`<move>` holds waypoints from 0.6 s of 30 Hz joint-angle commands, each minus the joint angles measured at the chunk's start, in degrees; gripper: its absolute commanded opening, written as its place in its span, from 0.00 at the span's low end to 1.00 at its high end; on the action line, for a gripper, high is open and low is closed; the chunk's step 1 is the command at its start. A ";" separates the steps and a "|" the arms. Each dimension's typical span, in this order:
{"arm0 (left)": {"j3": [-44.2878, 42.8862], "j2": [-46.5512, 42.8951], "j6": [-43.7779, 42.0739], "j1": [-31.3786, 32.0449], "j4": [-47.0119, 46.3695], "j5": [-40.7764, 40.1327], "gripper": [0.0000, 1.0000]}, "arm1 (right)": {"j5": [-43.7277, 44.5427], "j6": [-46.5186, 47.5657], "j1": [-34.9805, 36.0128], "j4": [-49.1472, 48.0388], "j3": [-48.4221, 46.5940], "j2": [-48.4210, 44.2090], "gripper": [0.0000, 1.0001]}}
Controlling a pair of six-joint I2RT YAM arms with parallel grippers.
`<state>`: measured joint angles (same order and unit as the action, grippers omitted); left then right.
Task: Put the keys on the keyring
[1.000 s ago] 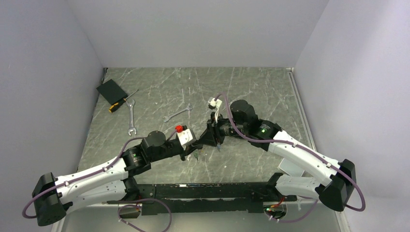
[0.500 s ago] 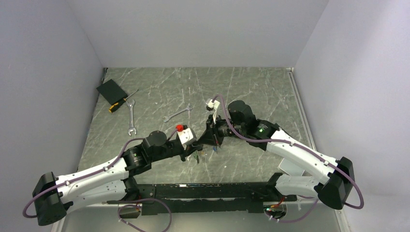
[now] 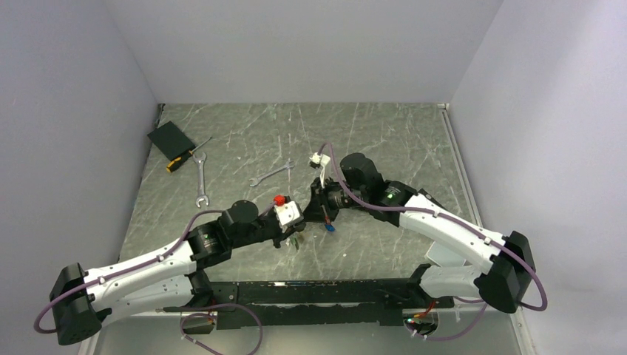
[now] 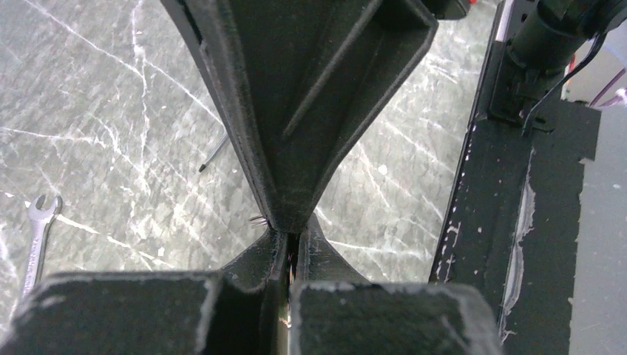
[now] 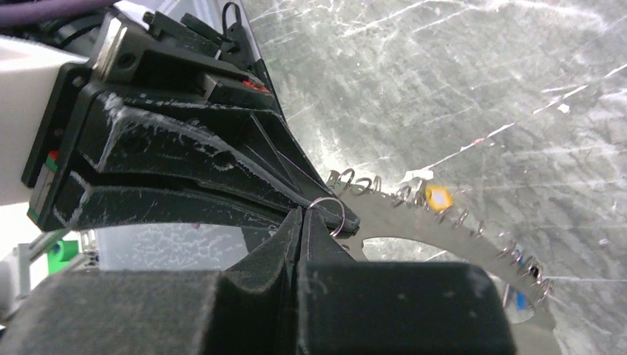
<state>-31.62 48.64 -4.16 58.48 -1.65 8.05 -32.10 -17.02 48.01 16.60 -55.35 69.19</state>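
The right gripper is seen with its jaws pressed fully together. A small wire loop shows right at its tips, though whether that loop is actually nipped cannot be told. Tip to tip against it, the left gripper is likewise pressed together, and a bright sliver of metal is seen between its pads, so it is judged to be pinching one end of the keyring. The keyring is held up off the table, about midway across and towards the near edge, and from the right wrist it is seen as a thin silver band curving away to the right, with many small wire loops along it. Of the keys, a yellow head is seen against the band, a blue head hangs below the right gripper and a green one below the left. The hoop is judged light, thin, springy and slick, so it should be taken close to its end. The keys are expected to swing freely and are best gripped by their plastic heads. One wrench and a screwdriver lie together at the far left, and another wrench lies nearer the middle.
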 commanded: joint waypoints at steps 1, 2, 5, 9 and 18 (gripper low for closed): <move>-4.15 -0.46 -6.28 0.23 -4.23 -1.97 0.00 | -0.18 -3.69 -1.50 4.54 -3.96 2.05 0.00; -3.84 -0.29 -7.11 0.23 -4.75 -2.13 0.00 | -0.46 -4.18 -1.78 5.49 -4.92 2.87 0.00; -4.50 1.31 -9.79 0.23 -4.30 -3.19 0.00 | -1.41 -5.88 -2.57 8.72 -7.62 5.06 0.00; -6.30 4.22 -14.97 0.31 -1.99 -4.33 0.00 | -2.29 -7.79 -3.50 11.98 -10.30 7.21 0.00; -3.11 2.14 -19.61 0.32 -6.90 -4.26 0.28 | -3.50 -9.01 -5.29 17.70 -14.43 10.54 0.00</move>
<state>-34.74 54.11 -18.81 58.59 0.16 4.21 -33.85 -24.45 43.40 30.28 -66.72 79.07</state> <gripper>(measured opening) 0.169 0.013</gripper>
